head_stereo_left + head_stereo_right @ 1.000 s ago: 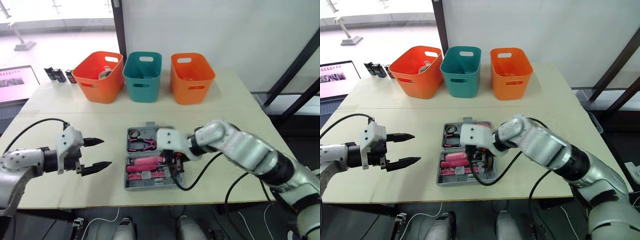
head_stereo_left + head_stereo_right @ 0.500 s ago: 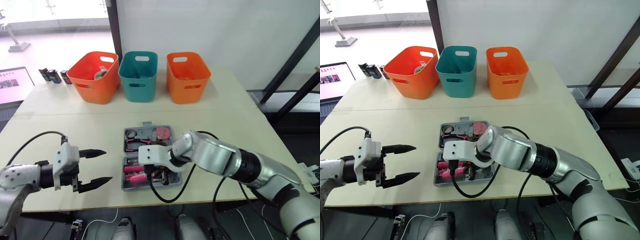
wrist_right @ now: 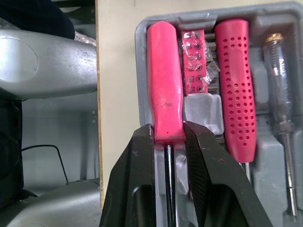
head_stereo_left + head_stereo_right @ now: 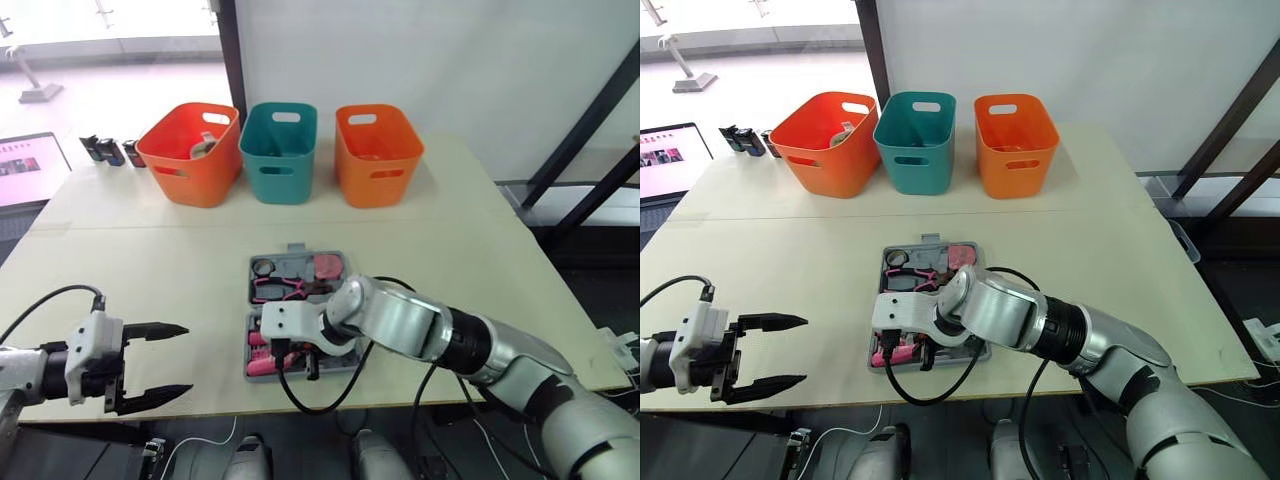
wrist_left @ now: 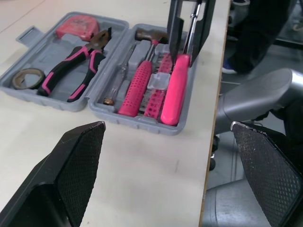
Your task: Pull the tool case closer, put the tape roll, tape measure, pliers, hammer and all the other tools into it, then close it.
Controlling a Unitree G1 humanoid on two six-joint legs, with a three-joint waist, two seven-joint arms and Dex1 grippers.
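Observation:
The grey tool case (image 4: 292, 250) lies open near the table's front edge. Its far half holds the tape roll (image 5: 26, 78), black-and-pink pliers (image 5: 78, 66) and pink tape measure (image 5: 78, 28). The near half holds the hammer (image 5: 137, 87) with its dotted pink grip, a pink bit strip, a clear tester and a pink-handled screwdriver (image 3: 164, 94) along the case's outer edge. My right gripper (image 4: 297, 370) is shut on that screwdriver where handle meets shaft, fingers (image 3: 142, 156) pinching it from both sides. My left gripper (image 4: 186, 358) hangs open over the table, left of the case and apart from it.
Orange (image 4: 190, 155), teal (image 4: 280, 150) and orange (image 4: 378, 155) bins stand in a row at the back. Small dark items (image 4: 110, 150) and a laptop screen (image 4: 30, 165) are at the far left. The table's front edge runs just below the case.
My right gripper has swung from the right part of the case's near half to its left edge, carrying the screwdriver. My left gripper has drawn back left and toward the front edge, still open.

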